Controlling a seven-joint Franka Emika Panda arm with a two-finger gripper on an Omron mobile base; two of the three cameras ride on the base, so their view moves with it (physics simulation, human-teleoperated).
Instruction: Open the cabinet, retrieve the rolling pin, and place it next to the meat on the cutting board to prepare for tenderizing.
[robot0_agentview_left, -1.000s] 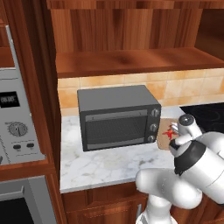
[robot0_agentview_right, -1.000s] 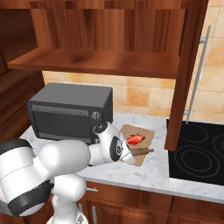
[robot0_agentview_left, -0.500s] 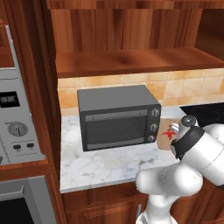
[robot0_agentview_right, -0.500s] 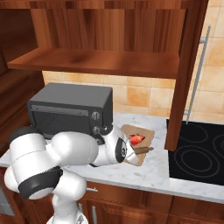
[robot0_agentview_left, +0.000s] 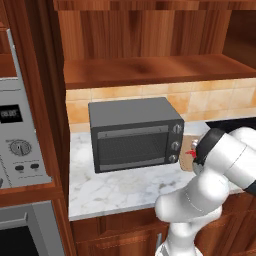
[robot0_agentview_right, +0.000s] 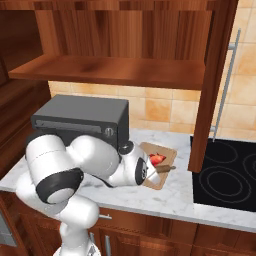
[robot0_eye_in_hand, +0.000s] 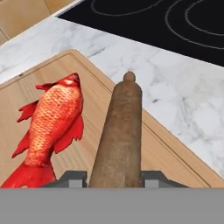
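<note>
Cutting board (robot0_eye_in_hand: 144, 144) beneath half-hidden rolling pin (robot0_eye_in_hand: 120, 135)

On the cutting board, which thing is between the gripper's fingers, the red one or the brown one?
The brown one: the rolling pin runs up from between the gripper fingers. The red meat, fish-shaped, lies beside it on the cutting board.

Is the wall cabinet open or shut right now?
Open: the cabinet shows its bare wood shelf, and its door stands swung out edge-on beside the stove.

Even, bright rendered light, no glare. Soft shadow lies under the cabinet (robot0_agentview_right: 125, 70) shelf. Base views sharp; hand view slightly soft, rolling pin (robot0_eye_in_hand: 119, 135) blurred near the lens.
</note>
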